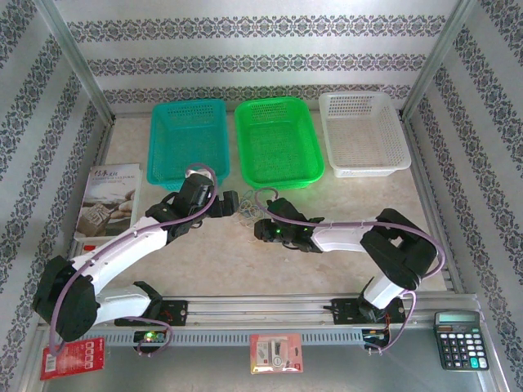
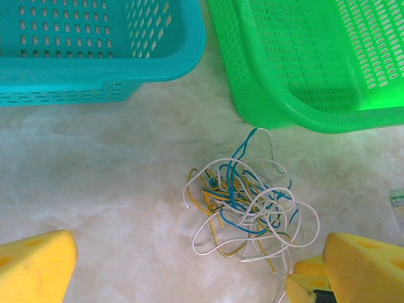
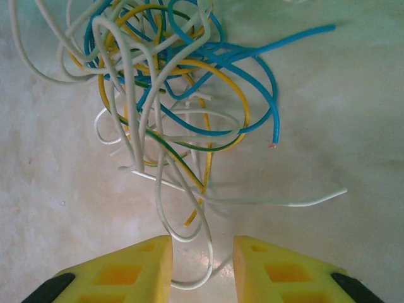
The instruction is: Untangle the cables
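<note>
The cables (image 1: 245,211) lie in one loose tangle of white, yellow and blue cords on the table, just in front of the green basket (image 1: 278,139). In the left wrist view the cables (image 2: 246,202) sit ahead and right of centre, with my left gripper (image 2: 196,268) wide open and its fingers apart from the heap. My left gripper (image 1: 233,202) is at the tangle's left, my right gripper (image 1: 260,229) at its near right. In the right wrist view the cables (image 3: 164,82) spread ahead, and a white loop (image 3: 205,268) hangs into the gap of my right gripper (image 3: 202,259); its jaws stand apart, not pinching it.
A teal basket (image 1: 188,139) and a white basket (image 1: 364,131) flank the green one along the back. A book (image 1: 106,200) lies at the left edge. A calculator (image 1: 460,339) and two small packets (image 1: 276,353) sit at the front rail.
</note>
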Available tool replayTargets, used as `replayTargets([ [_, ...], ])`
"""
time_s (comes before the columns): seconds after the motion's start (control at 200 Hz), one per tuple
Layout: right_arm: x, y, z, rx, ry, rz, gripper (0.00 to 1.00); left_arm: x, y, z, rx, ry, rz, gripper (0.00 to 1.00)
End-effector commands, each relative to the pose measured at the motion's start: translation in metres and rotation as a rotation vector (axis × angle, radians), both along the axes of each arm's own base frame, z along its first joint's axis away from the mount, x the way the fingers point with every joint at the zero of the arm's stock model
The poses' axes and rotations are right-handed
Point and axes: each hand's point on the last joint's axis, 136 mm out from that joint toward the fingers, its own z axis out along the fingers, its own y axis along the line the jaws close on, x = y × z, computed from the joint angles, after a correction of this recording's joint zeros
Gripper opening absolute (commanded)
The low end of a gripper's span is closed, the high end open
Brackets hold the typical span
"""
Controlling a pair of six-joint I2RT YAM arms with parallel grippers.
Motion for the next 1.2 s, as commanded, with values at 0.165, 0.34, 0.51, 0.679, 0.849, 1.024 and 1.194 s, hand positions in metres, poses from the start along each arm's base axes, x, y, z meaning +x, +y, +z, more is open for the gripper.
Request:
replayTargets([
  [0.165,0.002,0.013,-0.002,-0.031,-0.028,0.037,0.3,-0.006,-0.002,0.001,-0.022,0.004,-0.002,1.0],
  [0.34,-0.001,0.013,-0.006,-0.039,-0.023,0.044,0.22,-0.006,-0.002,0.001,-0.026,0.004,0.001,1.0],
  [0.51,-0.003,0.012,0.006,-0.017,-0.037,0.043,0.06,-0.006,-0.003,0.004,-0.037,0.0,0.002,1.0],
  [0.679,-0.004,0.016,0.04,0.062,-0.069,0.047,0.0,-0.007,-0.006,0.011,-0.063,0.006,-0.007,1.0],
  [0.849,0.003,0.021,0.087,0.171,-0.115,0.04,0.0,-0.012,-0.011,0.025,-0.119,0.012,-0.018,1.0],
  [1.024,0.021,0.019,0.126,0.312,-0.13,-0.006,0.0,-0.019,-0.022,0.04,-0.229,0.021,-0.038,1.0],
  [1.194,0.037,0.015,0.155,0.427,-0.136,-0.049,0.0,-0.026,-0.041,0.051,-0.376,0.012,-0.101,0.9],
])
